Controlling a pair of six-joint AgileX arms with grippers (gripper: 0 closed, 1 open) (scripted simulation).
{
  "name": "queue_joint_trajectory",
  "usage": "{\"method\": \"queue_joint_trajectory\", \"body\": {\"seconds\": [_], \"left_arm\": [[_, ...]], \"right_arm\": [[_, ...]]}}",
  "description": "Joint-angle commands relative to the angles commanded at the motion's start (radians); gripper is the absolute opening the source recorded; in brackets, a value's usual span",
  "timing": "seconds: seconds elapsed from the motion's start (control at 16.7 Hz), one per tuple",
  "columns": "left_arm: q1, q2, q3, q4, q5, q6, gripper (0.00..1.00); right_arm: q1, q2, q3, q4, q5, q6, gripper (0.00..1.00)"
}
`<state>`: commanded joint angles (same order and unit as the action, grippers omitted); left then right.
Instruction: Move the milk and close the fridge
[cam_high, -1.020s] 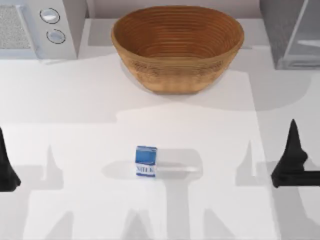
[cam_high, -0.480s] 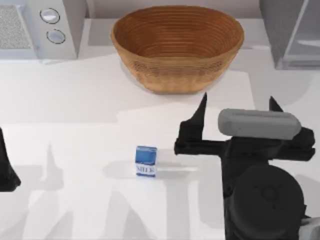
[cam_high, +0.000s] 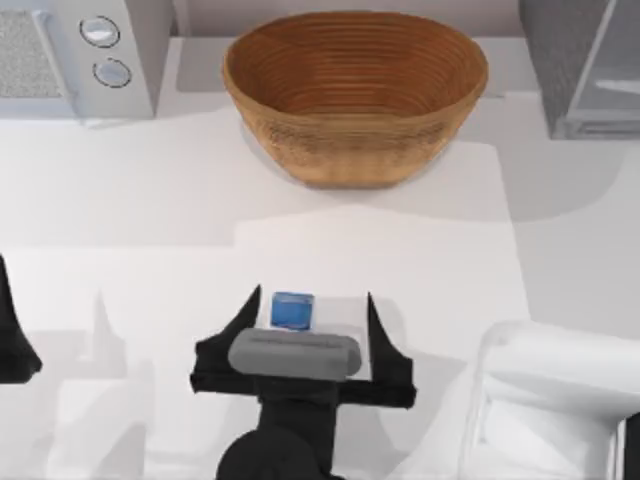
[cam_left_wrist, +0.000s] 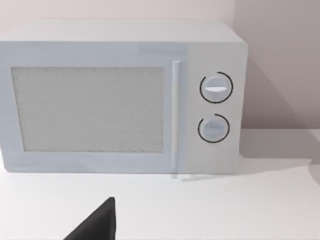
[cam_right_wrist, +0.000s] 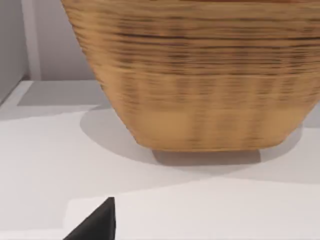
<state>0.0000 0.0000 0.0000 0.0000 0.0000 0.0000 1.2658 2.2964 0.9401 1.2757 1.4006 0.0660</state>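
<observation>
Your right tool (cam_high: 312, 312) hangs wide open over the milk (cam_high: 292, 310), which stands mid-counter between its fingers; that carton looks light, stiff and smooth-sided, so pinch its flat side faces low down. From above you get the carton, the fridge (cam_high: 585, 65) and the parked left tool (cam_high: 12, 335), while the right wrist view gives you the basket (cam_right_wrist: 200, 75) and the left wrist view the microwave (cam_left_wrist: 120, 97).

Bright even light, soft grey shadows, basket (cam_right_wrist: 190, 75) blurred
</observation>
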Motion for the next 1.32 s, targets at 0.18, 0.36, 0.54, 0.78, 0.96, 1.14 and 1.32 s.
{"method": "queue_joint_trajectory", "body": {"seconds": [0.18,0.36,0.54,0.78,0.96,1.14,1.32], "left_arm": [[0.0,0.0,0.0,0.0,0.0,0.0,1.0],[0.0,0.0,0.0,0.0,0.0,0.0,1.0],[0.0,0.0,0.0,0.0,0.0,0.0,1.0],[0.0,0.0,0.0,0.0,0.0,0.0,1.0],[0.0,0.0,0.0,0.0,0.0,0.0,1.0],[0.0,0.0,0.0,0.0,0.0,0.0,1.0],[0.0,0.0,0.0,0.0,0.0,0.0,1.0]], "right_arm": [[0.026,0.137,0.095,0.047,0.037,0.004,1.0],[0.034,0.178,0.126,0.062,0.049,0.006,1.0],[0.034,0.178,0.126,0.062,0.049,0.006,1.0],[-0.001,0.182,0.137,0.065,0.014,-0.004,1.0],[-0.053,0.195,0.16,0.072,-0.038,-0.022,1.0],[-0.064,0.197,0.164,0.074,-0.049,-0.025,1.0],[-0.064,0.197,0.164,0.074,-0.049,-0.025,0.85]]}}
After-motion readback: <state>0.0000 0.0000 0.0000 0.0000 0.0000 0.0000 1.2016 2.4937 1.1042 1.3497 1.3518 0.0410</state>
